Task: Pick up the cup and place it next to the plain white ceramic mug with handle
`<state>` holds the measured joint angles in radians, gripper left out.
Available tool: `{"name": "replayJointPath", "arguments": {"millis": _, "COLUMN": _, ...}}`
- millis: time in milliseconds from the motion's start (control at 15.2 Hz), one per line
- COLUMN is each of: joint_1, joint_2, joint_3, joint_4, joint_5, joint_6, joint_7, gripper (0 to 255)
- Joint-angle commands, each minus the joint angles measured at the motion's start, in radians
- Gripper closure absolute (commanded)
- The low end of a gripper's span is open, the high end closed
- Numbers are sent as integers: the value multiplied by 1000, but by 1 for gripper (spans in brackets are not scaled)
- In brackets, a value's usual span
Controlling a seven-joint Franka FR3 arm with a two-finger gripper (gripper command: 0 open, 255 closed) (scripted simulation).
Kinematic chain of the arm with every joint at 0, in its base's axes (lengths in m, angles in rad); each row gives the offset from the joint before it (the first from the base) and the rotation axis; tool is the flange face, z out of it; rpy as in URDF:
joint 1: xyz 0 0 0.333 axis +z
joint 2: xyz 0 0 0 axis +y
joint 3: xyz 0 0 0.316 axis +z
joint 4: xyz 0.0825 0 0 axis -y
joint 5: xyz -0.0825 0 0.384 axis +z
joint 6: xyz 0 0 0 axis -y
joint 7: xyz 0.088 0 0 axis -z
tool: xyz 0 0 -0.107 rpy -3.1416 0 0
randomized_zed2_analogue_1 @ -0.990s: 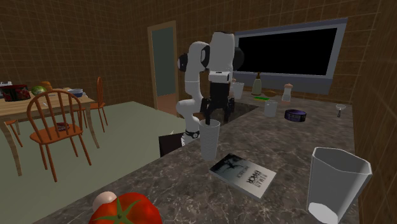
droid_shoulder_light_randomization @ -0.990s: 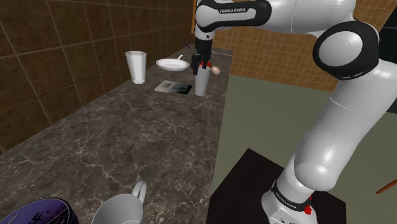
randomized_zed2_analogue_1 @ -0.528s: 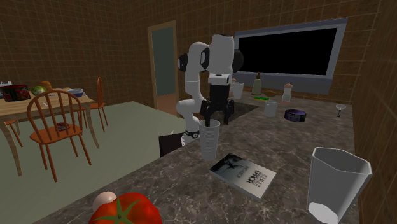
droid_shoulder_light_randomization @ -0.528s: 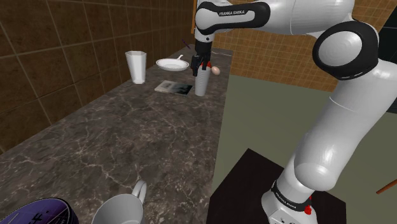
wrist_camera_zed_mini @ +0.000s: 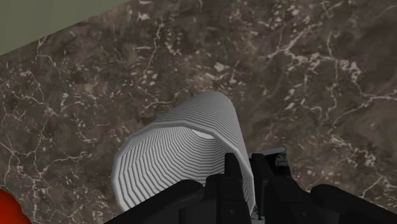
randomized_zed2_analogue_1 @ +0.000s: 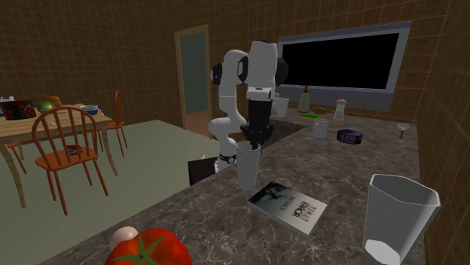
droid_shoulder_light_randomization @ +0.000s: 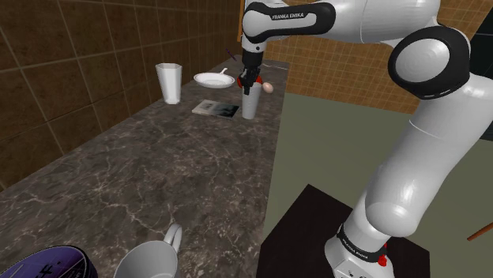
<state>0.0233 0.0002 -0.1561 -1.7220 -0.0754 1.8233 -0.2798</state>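
The cup [droid_shoulder_light_randomization: 250,104] is a tall pale grey ribbed tumbler standing upright on the dark marble counter [droid_shoulder_light_randomization: 158,166], beside a booklet. My gripper [droid_shoulder_light_randomization: 251,83] comes straight down on it and is shut on the cup's rim. From the wrist, one finger sits inside the cup [wrist_camera_zed_mini: 184,159] and the other outside, and my gripper [wrist_camera_zed_mini: 247,184] pinches the wall between them. In the second exterior view my gripper [randomized_zed2_analogue_1: 254,143] stands at the top of the cup [randomized_zed2_analogue_1: 248,167]. The white mug with handle [droid_shoulder_light_randomization: 154,257] stands far down the counter near the stand, and it appears as the mug [randomized_zed2_analogue_1: 321,128] there too.
A purple tin [droid_shoulder_light_randomization: 47,264] lies beside the mug. A large white beaker [droid_shoulder_light_randomization: 169,82], a booklet [droid_shoulder_light_randomization: 215,107], a white plate [droid_shoulder_light_randomization: 213,80] and an egg [droid_shoulder_light_randomization: 268,87] surround the cup. A tomato [randomized_zed2_analogue_1: 147,248] sits at the counter's end. Chairs [randomized_zed2_analogue_1: 68,154] stand on the floor.
The fingers stood apart over the cup's top a second ago and have now shut on its rim. The cup and the arm have not shifted.
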Motion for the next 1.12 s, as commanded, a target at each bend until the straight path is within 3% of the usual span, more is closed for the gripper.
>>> {"name": "replayJointPath", "arguments": {"millis": 0, "joint_1": 0, "joint_2": 0, "joint_3": 0, "joint_4": 0, "joint_5": 0, "joint_6": 0, "joint_7": 0, "gripper": 255}}
{"name": "replayJointPath", "arguments": {"millis": 1056, "joint_1": -1, "joint_2": 40, "joint_3": -1, "joint_4": 240, "joint_5": 9, "joint_6": -199, "joint_7": -17, "gripper": 255}}
